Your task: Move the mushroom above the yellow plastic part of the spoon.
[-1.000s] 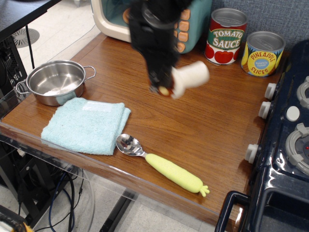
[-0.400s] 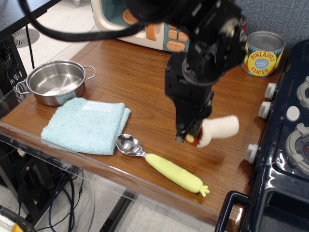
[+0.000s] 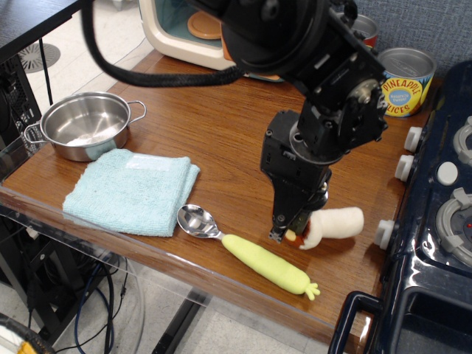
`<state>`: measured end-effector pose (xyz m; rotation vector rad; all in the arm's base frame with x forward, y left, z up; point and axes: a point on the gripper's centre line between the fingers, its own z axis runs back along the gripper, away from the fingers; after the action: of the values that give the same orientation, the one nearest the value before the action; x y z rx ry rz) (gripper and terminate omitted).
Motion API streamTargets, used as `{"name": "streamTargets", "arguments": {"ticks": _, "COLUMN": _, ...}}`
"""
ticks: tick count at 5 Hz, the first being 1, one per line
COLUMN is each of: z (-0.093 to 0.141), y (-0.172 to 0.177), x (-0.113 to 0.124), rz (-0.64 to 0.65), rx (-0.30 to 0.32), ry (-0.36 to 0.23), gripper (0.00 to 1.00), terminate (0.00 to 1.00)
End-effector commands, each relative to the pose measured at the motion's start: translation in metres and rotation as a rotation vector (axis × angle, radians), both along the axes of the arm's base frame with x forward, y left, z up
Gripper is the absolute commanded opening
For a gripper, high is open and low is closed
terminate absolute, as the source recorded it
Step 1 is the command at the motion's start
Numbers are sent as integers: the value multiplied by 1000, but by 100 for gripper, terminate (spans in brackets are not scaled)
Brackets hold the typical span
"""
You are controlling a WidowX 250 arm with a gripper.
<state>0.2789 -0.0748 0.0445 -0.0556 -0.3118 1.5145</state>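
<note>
Pinching the mushroom (image 3: 333, 223) at its cap end, the pincer (image 3: 293, 233) holds it low over the table (image 3: 221, 140), the cream stem jutting out to the pincer's right in the picture. The spoon (image 3: 247, 251) lies just in front of the pincer, nearer the table's edge, its yellow handle directly below the toy in the picture. Lower gently and let go only once the plush rests, keeping clear of the handle, since it looks likely to roll.
</note>
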Motion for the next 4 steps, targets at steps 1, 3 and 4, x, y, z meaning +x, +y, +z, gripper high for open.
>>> {"name": "streamTargets", "arguments": {"ticks": 1, "z": 11, "y": 18, "x": -10, "rz": -4, "rx": -24, "ry": 6, "gripper": 100, "terminate": 0}}
{"name": "streamTargets", "arguments": {"ticks": 3, "z": 27, "y": 25, "x": -5, "rz": -7, "rx": -22, "ry": -16, "gripper": 100, "terminate": 0}}
{"name": "streamTargets", "arguments": {"ticks": 4, "z": 55, "y": 33, "x": -8, "rz": 21, "rx": -40, "ry": -88, "gripper": 100, "terminate": 0}}
